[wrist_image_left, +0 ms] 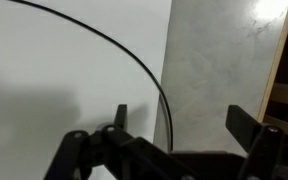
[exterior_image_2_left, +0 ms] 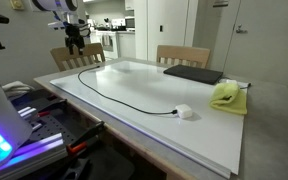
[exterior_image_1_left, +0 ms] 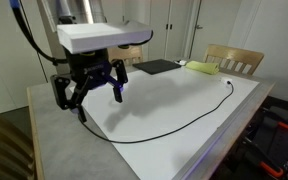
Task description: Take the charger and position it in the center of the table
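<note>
The charger (exterior_image_1_left: 159, 133) is a thin black cable lying in a long curve across the white sheet (exterior_image_1_left: 189, 105) of the grey table (exterior_image_1_left: 52, 125). It also shows in an exterior view (exterior_image_2_left: 124, 100), where one end meets a small white block (exterior_image_2_left: 183, 113). My gripper (exterior_image_1_left: 92, 93) is open and empty. It hovers over the cable's other end near the table's corner, where the white sheet meets bare grey stone. In the wrist view the cable (wrist_image_left: 149, 72) curves down and runs between the open fingers of the gripper (wrist_image_left: 180, 115), nearer one of them. The cable's tip is hidden under the gripper body.
A flat black pad (exterior_image_1_left: 154, 67) (exterior_image_2_left: 194, 73) and a yellow-green cloth (exterior_image_1_left: 202, 68) (exterior_image_2_left: 227, 95) lie at the far end of the sheet. Wooden chairs (exterior_image_1_left: 234, 58) (exterior_image_2_left: 182, 55) stand along the table. The table edge (wrist_image_left: 276, 70) is close beside the gripper.
</note>
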You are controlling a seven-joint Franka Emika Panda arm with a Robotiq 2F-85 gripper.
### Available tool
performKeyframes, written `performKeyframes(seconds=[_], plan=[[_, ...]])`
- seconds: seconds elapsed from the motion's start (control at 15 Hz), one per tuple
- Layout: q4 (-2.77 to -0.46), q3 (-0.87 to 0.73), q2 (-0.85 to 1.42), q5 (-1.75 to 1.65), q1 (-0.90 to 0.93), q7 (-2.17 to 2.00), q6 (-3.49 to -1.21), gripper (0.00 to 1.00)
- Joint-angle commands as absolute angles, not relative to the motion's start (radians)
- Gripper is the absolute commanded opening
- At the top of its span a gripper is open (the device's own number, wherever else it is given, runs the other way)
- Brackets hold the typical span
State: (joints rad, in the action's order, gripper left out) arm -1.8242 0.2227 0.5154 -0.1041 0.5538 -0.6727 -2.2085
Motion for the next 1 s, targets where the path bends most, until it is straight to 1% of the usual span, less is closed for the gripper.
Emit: performKeyframes(seconds=[0.0, 0.2, 0.27, 0.6, 0.93], plan=[[-1.787, 0.191, 0.57, -0.144, 0.586, -0.702, -2.262, 1.0], [-1.752, 0.194, 0.618, -0.116, 0.582, -0.665, -2.273, 1.0], [-1.794, 0.19, 0.577, -0.117, 0.587, -0.682, -2.272, 1.0], [-1.783, 0.181, 0.593, -0.133, 0.599, -0.694, -2.274, 1.0], [-1.78, 0.149, 0.623, -0.195, 0.637, -0.687, -2.379, 1.0]])
